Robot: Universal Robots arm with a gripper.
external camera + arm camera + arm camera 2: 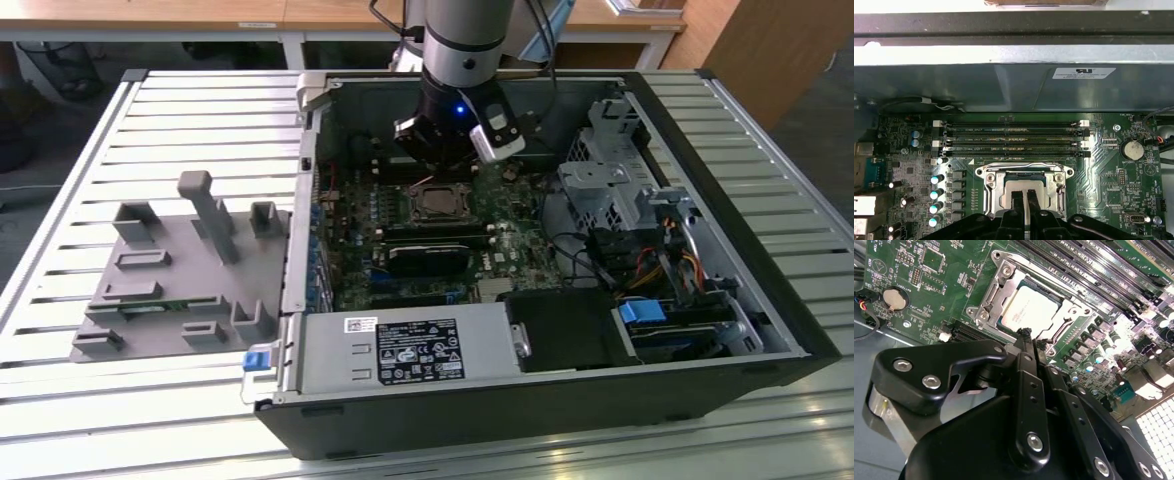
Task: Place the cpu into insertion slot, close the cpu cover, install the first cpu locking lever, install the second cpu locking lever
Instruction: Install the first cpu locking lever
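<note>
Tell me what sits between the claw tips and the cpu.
Nothing: in the second wrist view the claw hangs right at the near edge of the cpu, which lies in the insertion slot; no part or cable lies between them.

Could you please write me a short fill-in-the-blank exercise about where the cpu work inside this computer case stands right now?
1. The cpu already sits in the insertion ____.
2. The cpu cover is a frame of ____ colour lying around the chip.
3. The claw hangs directly ____ the socket.
4. The round coin battery is mounted on the ____ circuit board.

Missing words: slot; silver; above; green
</note>
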